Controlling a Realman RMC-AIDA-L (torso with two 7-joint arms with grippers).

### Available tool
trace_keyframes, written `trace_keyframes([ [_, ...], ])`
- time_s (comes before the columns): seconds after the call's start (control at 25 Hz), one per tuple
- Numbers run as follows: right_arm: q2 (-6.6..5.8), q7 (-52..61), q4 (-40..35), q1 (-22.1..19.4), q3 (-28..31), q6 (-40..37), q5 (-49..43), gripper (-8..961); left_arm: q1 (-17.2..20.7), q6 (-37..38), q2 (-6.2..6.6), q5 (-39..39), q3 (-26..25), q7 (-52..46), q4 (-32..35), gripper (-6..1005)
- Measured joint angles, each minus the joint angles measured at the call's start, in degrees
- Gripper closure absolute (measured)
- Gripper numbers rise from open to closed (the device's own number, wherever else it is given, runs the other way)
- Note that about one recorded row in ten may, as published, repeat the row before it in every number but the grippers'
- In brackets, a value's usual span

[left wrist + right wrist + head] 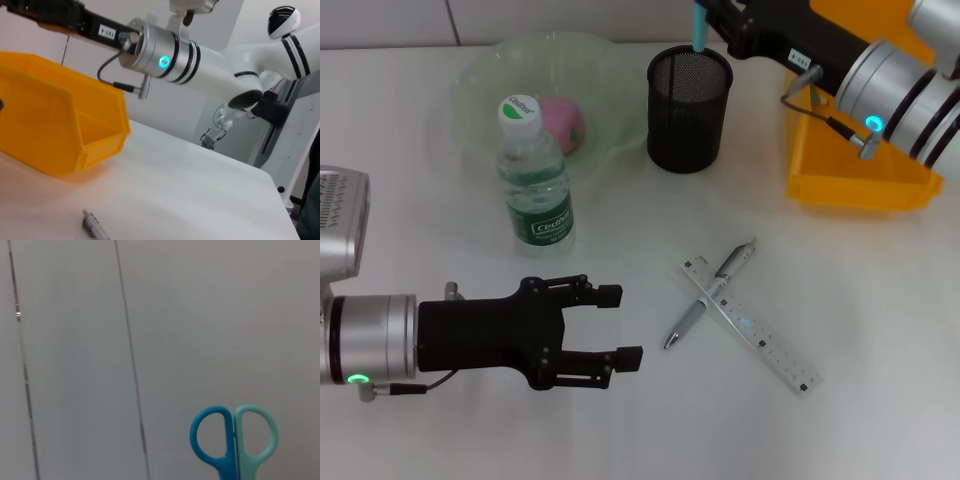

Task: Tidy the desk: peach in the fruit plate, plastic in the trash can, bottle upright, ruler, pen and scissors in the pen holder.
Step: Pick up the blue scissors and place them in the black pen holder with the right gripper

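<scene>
My right gripper [710,22] is shut on the blue scissors [699,28], which hang just above the far rim of the black mesh pen holder [689,108]. Their blue and teal handles [233,439] show in the right wrist view. A pink peach [565,122] lies in the green fruit plate [480,90]. In front of the plate the bottle [533,180] stands upright. The silver pen [710,296] lies across the clear ruler [752,327] on the table. My left gripper [620,325] is open and empty, low over the near left of the table. The plastic is out of view.
The yellow trash can [860,165] sits at the far right under my right arm, and it also shows in the left wrist view [60,120]. One end of the pen [95,226] shows there too.
</scene>
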Motion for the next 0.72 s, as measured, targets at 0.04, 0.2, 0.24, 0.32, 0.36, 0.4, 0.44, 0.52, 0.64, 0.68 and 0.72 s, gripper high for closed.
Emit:
trace_keyframes([
  [0.04,0.00,-2.29,1.11,0.01,0.06,0.17,1.50,722,0.06,-0.07,-0.01,0.00,0.00,0.15,0.00,174],
  [0.2,0.02,-6.08,3.28,-0.02,-0.21,1.31,3.81,721,0.26,-0.20,-0.02,0.00,0.00,0.37,-0.03,174],
  [0.24,0.02,-6.16,3.55,0.07,-0.36,1.82,3.81,720,0.36,-0.25,-0.08,0.00,0.01,0.44,-0.03,174],
  [0.32,0.03,-6.23,4.01,0.52,-0.49,2.97,3.64,720,0.37,-0.31,-0.09,0.04,0.01,0.46,-0.02,174],
  [0.36,0.03,-6.27,4.25,0.78,-0.50,3.52,3.57,719,0.38,-0.33,-0.09,0.08,0.01,0.46,-0.02,174],
  [0.4,0.03,-6.30,4.56,1.02,-0.50,3.95,3.54,719,0.38,-0.33,-0.09,0.08,0.01,0.46,-0.02,174],
  [0.44,0.03,-6.32,4.85,1.20,-0.50,4.21,3.52,719,0.41,-0.36,-0.09,0.10,0.01,0.47,-0.01,174],
  [0.52,0.03,-6.35,5.15,1.44,-0.49,4.44,3.52,718,0.44,-0.36,-0.08,0.10,0.01,0.47,0.00,174],
  [0.64,0.03,-6.37,5.35,1.50,-0.48,4.59,3.52,717,0.51,-0.37,-0.09,0.08,0.01,0.48,0.00,174],
  [0.68,0.03,-6.38,5.37,1.44,-0.47,4.60,3.52,679,0.53,-0.32,-0.11,0.06,0.01,0.49,-0.02,174],
  [0.72,0.03,-6.38,5.37,1.44,-0.47,4.60,3.52,642,0.54,-0.26,-0.13,0.05,0.01,0.49,-0.02,174],
])
